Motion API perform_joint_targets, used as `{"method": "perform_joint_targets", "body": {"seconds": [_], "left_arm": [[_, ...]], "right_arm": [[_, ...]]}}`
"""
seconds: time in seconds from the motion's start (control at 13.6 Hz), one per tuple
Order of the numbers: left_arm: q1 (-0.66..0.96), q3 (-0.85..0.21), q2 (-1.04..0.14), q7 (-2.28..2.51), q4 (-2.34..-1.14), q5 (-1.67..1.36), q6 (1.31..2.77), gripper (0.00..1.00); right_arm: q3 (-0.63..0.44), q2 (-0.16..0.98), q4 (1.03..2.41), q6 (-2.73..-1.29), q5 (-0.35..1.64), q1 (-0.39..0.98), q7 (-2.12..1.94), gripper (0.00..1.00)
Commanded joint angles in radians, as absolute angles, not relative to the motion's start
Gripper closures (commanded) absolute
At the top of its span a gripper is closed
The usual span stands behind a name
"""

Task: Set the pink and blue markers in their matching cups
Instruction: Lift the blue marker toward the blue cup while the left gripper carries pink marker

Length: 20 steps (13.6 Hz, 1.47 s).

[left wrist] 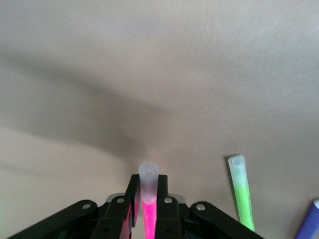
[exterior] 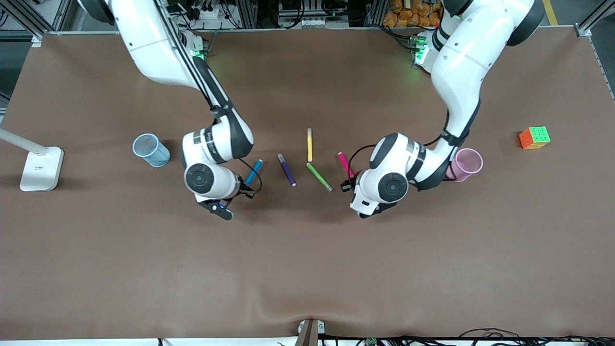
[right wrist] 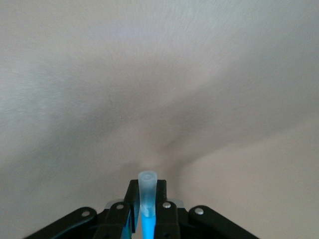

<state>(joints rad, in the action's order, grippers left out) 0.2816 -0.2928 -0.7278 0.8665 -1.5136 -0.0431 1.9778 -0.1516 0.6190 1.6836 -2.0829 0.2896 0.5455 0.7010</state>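
My left gripper (exterior: pixel 348 183) is shut on the pink marker (exterior: pixel 345 164). In the left wrist view the marker (left wrist: pixel 148 211) sits lengthwise between the fingers of that gripper (left wrist: pixel 148 181), its pale end sticking out past the tips. My right gripper (exterior: pixel 246 188) is shut on the blue marker (exterior: pixel 253 172). The right wrist view shows this marker (right wrist: pixel 147 191) the same way in that gripper (right wrist: pixel 146 187). The light blue cup (exterior: pixel 151 150) stands beside the right arm's wrist. The pink cup (exterior: pixel 467 165) stands beside the left arm, partly hidden by it. Both markers are off the table.
A dark purple marker (exterior: pixel 287 169), a yellow marker (exterior: pixel 310 145) and a green marker (exterior: pixel 319 177) lie between the two grippers. The green marker (left wrist: pixel 241 194) and the purple marker (left wrist: pixel 309 224) also show in the left wrist view. A colour cube (exterior: pixel 534 137) and a white lamp base (exterior: pixel 41 168) sit at the table's ends.
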Motion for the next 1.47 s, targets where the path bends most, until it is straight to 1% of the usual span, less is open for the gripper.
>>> {"method": "perform_joint_targets", "body": {"seconds": [0.0, 0.37, 0.52, 0.66, 0.81, 0.88, 1.03, 1.18, 1.25, 1.4], "left_arm": [[0.243, -0.288, -0.588, 0.873, -1.54, 0.032, 1.892, 1.0], [0.164, -0.29, -0.471, 0.698, -1.548, 0.173, 1.845, 1.0], [0.132, -0.29, -0.44, 0.582, -1.549, 0.199, 1.827, 1.0], [0.098, -0.288, -0.414, 0.503, -1.549, 0.215, 1.807, 1.0], [0.066, -0.291, -0.371, 0.502, -1.56, 0.248, 1.806, 1.0], [0.042, -0.296, -0.329, 0.502, -1.587, 0.249, 1.805, 1.0], [0.014, -0.296, -0.237, 0.494, -1.684, 0.25, 1.815, 1.0], [-0.023, -0.298, -0.178, 0.459, -1.748, 0.252, 1.834, 1.0], [-0.055, -0.299, -0.151, 0.398, -1.793, 0.25, 1.879, 1.0], [-0.122, -0.299, -0.085, 0.277, -1.924, 0.245, 2.018, 1.0]], "right_arm": [[-0.158, 0.477, 1.709, -1.967, 0.287, 0.47, 0.496, 1.0], [-0.155, 0.325, 1.709, -1.798, 0.302, 0.27, -0.085, 1.0], [-0.15, 0.293, 1.707, -1.749, 0.307, 0.188, -0.333, 1.0], [-0.155, 0.276, 1.71, -1.683, 0.378, 0.125, -0.54, 1.0], [-0.155, 0.267, 1.709, -1.663, 0.396, 0.077, -0.76, 1.0], [-0.155, 0.261, 1.723, -1.663, 0.4, 0.062, -0.863, 1.0], [-0.156, 0.238, 1.808, -1.667, 0.493, 0.022, -1.042, 1.0], [-0.155, 0.244, 1.868, -1.675, 0.534, -0.032, -1.171, 1.0], [-0.156, 0.247, 1.899, -1.675, 0.575, -0.053, -1.252, 1.0], [-0.156, 0.245, 1.965, -1.672, 0.623, -0.083, -1.392, 1.0]]}}
